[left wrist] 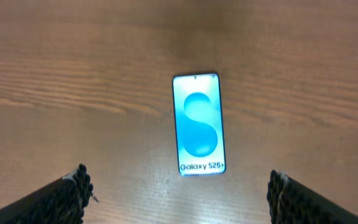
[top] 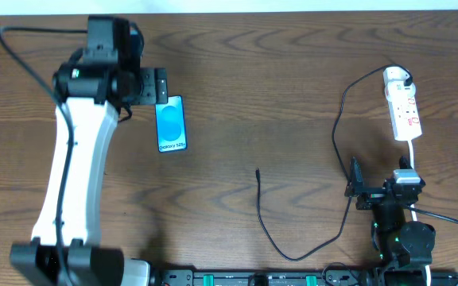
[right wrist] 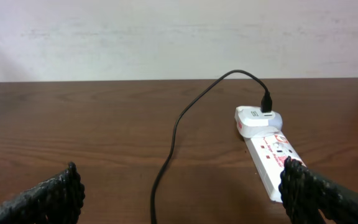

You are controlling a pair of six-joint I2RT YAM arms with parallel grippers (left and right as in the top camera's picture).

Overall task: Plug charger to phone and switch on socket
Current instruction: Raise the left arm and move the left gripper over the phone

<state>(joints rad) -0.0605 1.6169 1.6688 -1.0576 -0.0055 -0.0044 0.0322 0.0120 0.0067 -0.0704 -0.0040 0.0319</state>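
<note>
Two released, empty: left gripper, right gripper; phone, wrist-view 12 o'clock, may skid if clipped edge-on.

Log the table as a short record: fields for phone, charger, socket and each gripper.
phone: flat on the table, screen up and lit, nothing plugged in
charger: white plug head seated in the socket; connector tip loose on the table, apart from the phone
socket: at the table's right side; switch state unclear
left gripper: open, empty, phone just ahead
right gripper: open, empty, facing the socket
</note>
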